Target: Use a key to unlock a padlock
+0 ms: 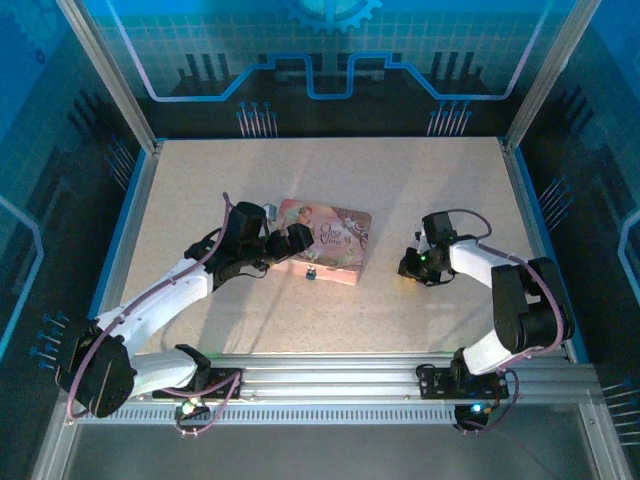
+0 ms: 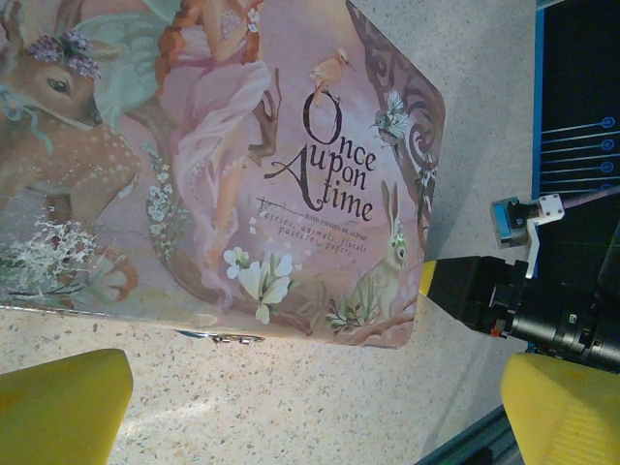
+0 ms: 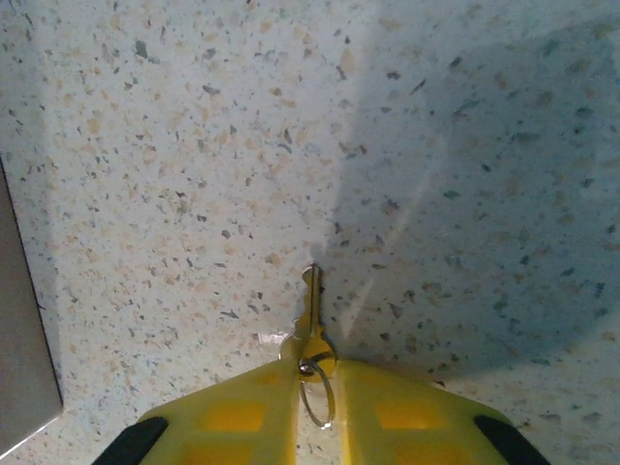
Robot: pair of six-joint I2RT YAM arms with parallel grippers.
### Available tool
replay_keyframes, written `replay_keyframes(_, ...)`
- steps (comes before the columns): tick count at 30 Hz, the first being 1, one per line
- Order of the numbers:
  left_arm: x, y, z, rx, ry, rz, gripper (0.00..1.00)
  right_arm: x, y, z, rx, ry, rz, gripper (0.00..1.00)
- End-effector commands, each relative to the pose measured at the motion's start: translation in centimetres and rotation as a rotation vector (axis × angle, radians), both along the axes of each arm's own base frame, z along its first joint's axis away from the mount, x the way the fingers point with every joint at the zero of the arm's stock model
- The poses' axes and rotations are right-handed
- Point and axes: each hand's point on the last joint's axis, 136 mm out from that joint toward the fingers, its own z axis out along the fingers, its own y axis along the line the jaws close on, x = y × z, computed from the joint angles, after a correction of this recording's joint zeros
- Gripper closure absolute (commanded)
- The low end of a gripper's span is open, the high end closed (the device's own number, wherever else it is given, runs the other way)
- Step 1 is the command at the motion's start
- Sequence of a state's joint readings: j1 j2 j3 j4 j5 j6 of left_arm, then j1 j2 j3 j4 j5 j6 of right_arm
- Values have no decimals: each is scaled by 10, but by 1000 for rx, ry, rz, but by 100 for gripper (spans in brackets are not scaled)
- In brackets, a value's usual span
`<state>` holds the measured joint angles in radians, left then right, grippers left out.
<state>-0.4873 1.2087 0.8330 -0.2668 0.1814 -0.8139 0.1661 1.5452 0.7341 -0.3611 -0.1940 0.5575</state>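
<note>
**Key (image 3: pixel 311 315) about to be pinched at its bow, padlock still to be reached**

Grip comes first. The right gripper (image 3: pixel 315 380) has its yellow fingers (image 3: pixel 232 418) closing on the key's round bow. The little ring hangs back into the slit between them, and the blade pokes straight out beyond the tips. The blade sits low over the speckled table; I cannot tell whether it rests on the surface or has lifted clear.

To do this step well, the pads should bear flat on both faces of the bow so the thin blade cannot swivel. The lift should be straight up, without dragging the tip across the table. Keeping the blade in line with the fingers will make it easier to aim at the keyhole later.

The left gripper (image 2: pixel 310 418) stands spread wide with nothing between its fingers (image 2: pixel 63 405). Just ahead of them lies the near edge of the pink box (image 2: pixel 242 145). A small metal fitting shows on that edge in front of the gap, too small to name from the wrist view.

From above, the padlock (image 1: pixel 312 273) is a tiny bluish speck at the box's front edge. It is just beside the left fingertips and well apart from the right ones, off to their left. My judgement is that the left fingers should steady the lock body before the key arrives. Otherwise so light a lock will likely swing away from the blade.
</note>
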Motion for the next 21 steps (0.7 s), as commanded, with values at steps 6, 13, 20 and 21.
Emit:
replay_keyframes(6,-8,0,2,-1,8,-14,1,12,6,10,21,-65,30,94)
replay_keyframes(13,-8,-4,12,-36,-1,-15,1,14,14,33,77,-179,53,98)
replay_keyframes(20,-5,-21,39,-155,-41,-56,1,20,53,94,246,-434,191,99)
replay_keyframes(21,-4,-24,45,-175,-55,-67,1,19,61,104,263,-469,223,99)
